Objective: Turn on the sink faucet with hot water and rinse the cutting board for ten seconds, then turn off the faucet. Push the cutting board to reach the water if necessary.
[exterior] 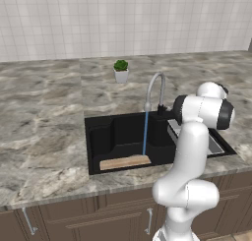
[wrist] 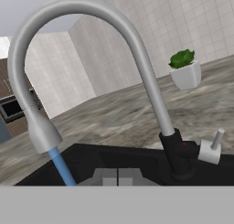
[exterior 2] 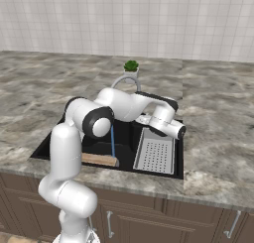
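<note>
The cutting board (exterior: 125,162) lies flat on the front floor of the sink (exterior: 101,136), and the water (exterior: 145,133) from the faucet (exterior: 154,91) strikes its right end: you are in the rinse. Your claw (exterior 2: 179,133), shut and empty, hovers at about 3 o'clock of the faucet base. Next, judge the time, then reach the handle (wrist: 212,147) to close the flow.
</note>
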